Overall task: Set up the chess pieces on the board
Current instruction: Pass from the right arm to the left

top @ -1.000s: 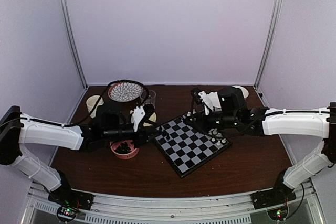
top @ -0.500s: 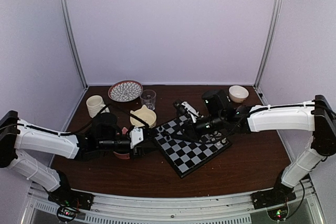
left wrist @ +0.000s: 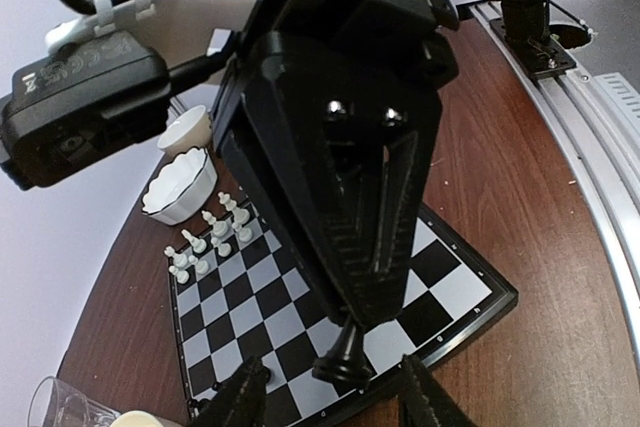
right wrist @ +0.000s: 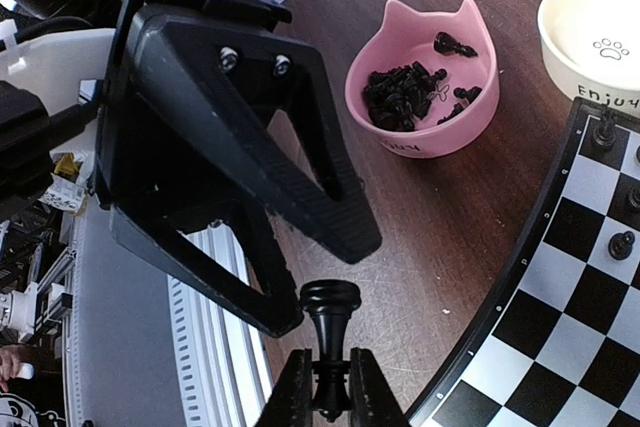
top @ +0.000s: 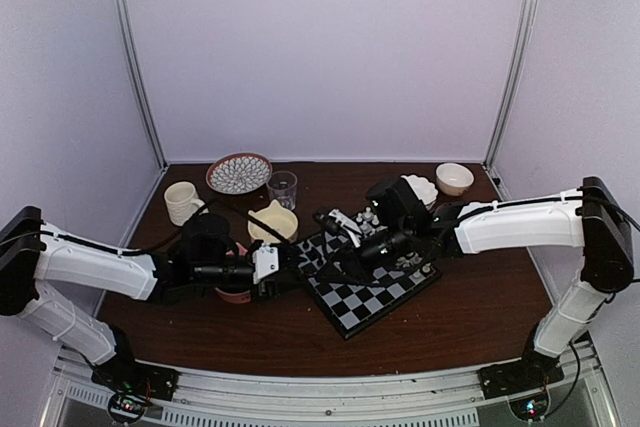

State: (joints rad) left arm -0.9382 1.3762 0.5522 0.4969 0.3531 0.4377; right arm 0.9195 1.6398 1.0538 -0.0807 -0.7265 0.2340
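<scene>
**Q.** What are the largest elements shown?
**A.** A dark wooden table [top: 480, 332]. The left arm [top: 100, 265] and the right arm [top: 520, 225] reach in from its two sides and meet near the middle.

**Q.** Where does the board lie?
**A.** The board [top: 375, 292] lies flat and turned diagonally, right of centre. Its left corner is beneath the two meeting grippers.

**Q.** Which vessels stand beside it?
**A.** A pink cat-eared bowl [right wrist: 425, 122] stands just off the left edge and holds a heap of loose black chessmen [right wrist: 400, 92]. A cream bowl [right wrist: 600, 32] stands beyond it, near the board's corner.

**Q.** How do the grippers stand?
**A.** The right gripper [right wrist: 330, 394] is pinched on a single black chessman [right wrist: 330, 319], held by its head end. The left gripper [left wrist: 332, 399] is spread wide, with one of its fingers [left wrist: 240, 399] on each side of that piece and neither touching it.

**Q.** Where exactly is the held chessman?
**A.** It is at the board's left border. The views do not settle whether it hangs over the edge square or just outside it.

**Q.** What already occupies the board?
**A.** A few standing black chessmen [right wrist: 622, 244] are on the squares nearest the bowls. A cluster of white chessmen [left wrist: 205, 242] is at the opposite corner.
</scene>
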